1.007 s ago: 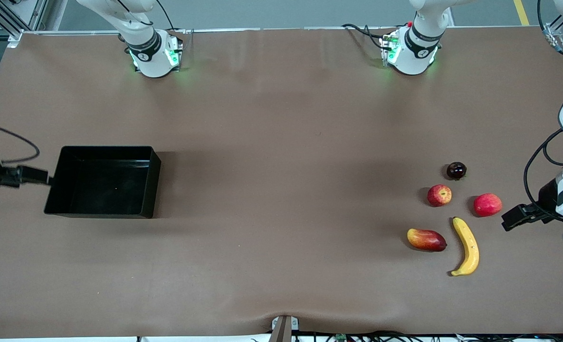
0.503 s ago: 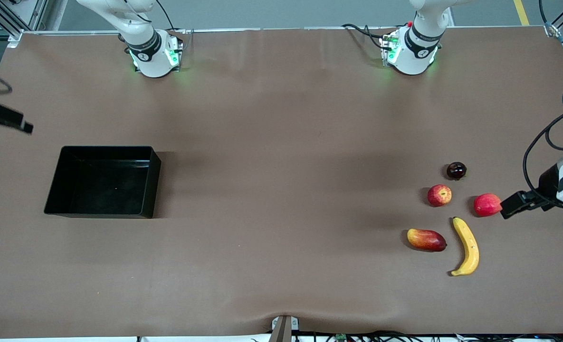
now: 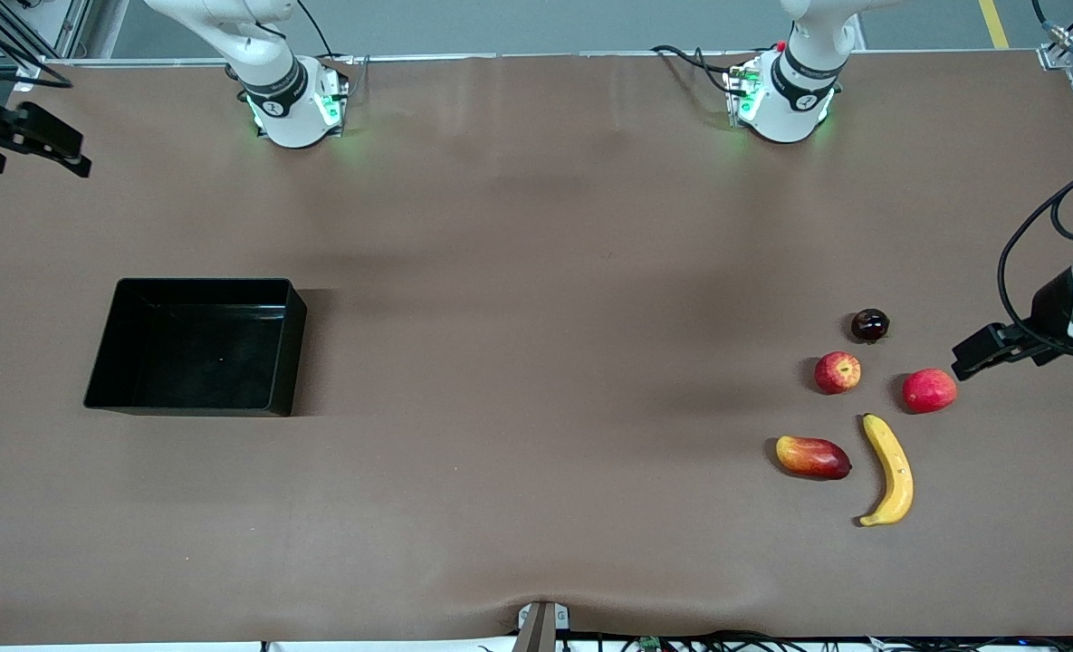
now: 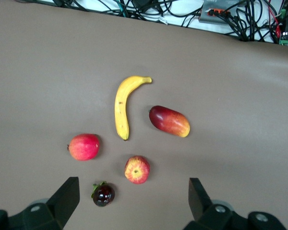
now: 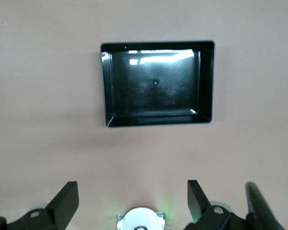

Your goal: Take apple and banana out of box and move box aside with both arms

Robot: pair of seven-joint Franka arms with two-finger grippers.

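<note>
The black tray (image 3: 296, 344) sits empty toward the right arm's end of the table and also shows in the right wrist view (image 5: 156, 84). The yellow banana (image 3: 891, 471) and the red-and-yellow apple (image 3: 837, 372) lie toward the left arm's end. They also show in the left wrist view: banana (image 4: 122, 108), apple (image 4: 137, 169). My left gripper (image 3: 975, 353) hangs open and empty over the table's end, beside the fruits; in its wrist view (image 4: 133, 188) its jaws stand wide apart. My right gripper (image 3: 56, 145) is open and empty over the table's corner, apart from the tray; it also shows in its wrist view (image 5: 133, 189).
A plain red fruit (image 3: 929, 390), a red-yellow mango (image 3: 812, 456) and a small dark fruit (image 3: 869, 325) lie among the task fruits. The arm bases (image 3: 293, 104) stand along the table edge farthest from the front camera. A cable loop (image 3: 1025, 272) hangs by the left gripper.
My right gripper has left the tray's end wall and moved up toward the table corner near the bases. My left gripper has drifted from beside the plain red fruit, slightly farther up in the view.
</note>
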